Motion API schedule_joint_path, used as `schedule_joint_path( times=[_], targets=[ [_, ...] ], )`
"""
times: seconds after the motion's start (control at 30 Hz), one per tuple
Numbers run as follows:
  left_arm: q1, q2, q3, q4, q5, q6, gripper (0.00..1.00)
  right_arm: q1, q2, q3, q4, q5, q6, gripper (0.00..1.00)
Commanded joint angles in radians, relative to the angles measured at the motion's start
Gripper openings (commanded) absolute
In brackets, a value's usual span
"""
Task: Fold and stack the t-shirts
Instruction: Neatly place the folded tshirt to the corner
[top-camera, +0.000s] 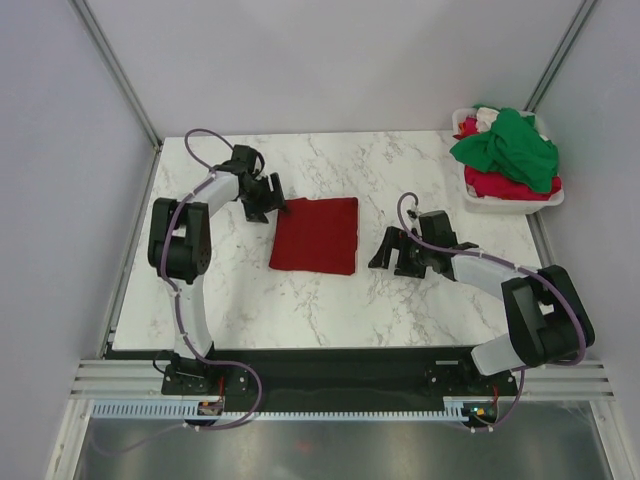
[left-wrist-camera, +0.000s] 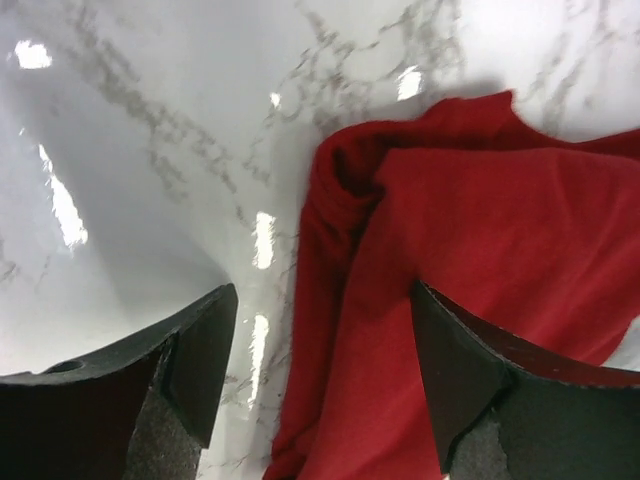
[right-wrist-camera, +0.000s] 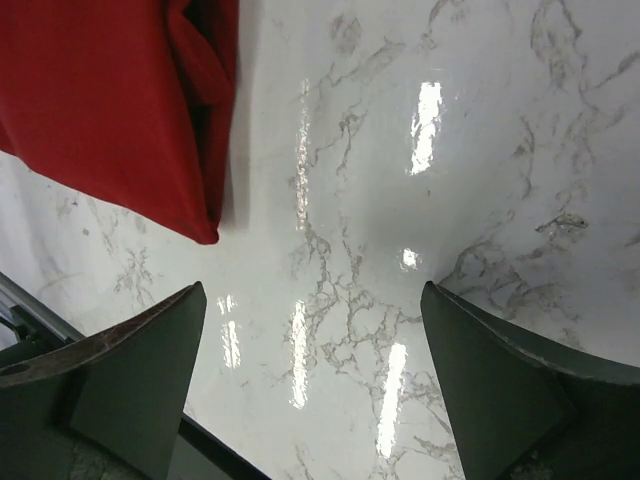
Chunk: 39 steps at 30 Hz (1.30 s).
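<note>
Dark red t-shirt (top-camera: 315, 235): lying folded mid-table, between both grippers.
Left gripper (top-camera: 268, 203): hovering at far-left shirt corner, jaws spread, gripping nothing.
Right gripper (top-camera: 385, 250): hovering just right of shirt, jaws spread, empty.
White basket (top-camera: 505, 206): sitting far right, holding green t-shirt (top-camera: 508, 150) and lighter red t-shirt (top-camera: 495, 185).

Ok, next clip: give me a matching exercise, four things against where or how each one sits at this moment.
Things:
1. dark red t-shirt
2. green t-shirt
3. left claw
4. right claw

Places or states:
A. open above bare marble tabletop, right of the folded shirt
B. heaped on top in the white basket
C. folded flat in the middle of the tabletop
D. open, straddling the folded shirt's far left edge

Pairs: 1-C, 2-B, 3-D, 4-A
</note>
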Motion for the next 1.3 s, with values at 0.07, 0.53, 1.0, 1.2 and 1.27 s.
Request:
schedule_joint_path(
  times=[0.07,0.53,1.0,1.2,1.27],
  targets=[
    [-0.007,0.048,0.062,0.054,0.159,0.047,0.72,-0.004,-0.009,-0.04,0.17,-0.009,0.015,0.98],
    [-0.021,0.127,0.109,0.067,0.227,0.048,0.02,-0.004,0.048,-0.048,0.213,-0.035,0.002,0.98],
    [0.278,0.418,0.946,-0.374,-0.243,0.283,0.06,-0.002,0.063,-0.054,0.233,-0.063,-0.011,0.98],
    [0.315,0.336,1.051,-0.294,-0.453,0.237,1.0,-0.002,0.068,-0.057,0.249,-0.077,-0.013,0.98],
    [0.314,0.288,1.005,-0.291,-0.497,0.212,1.0,-0.002,0.078,-0.054,0.253,-0.081,-0.01,0.98]
  ],
)
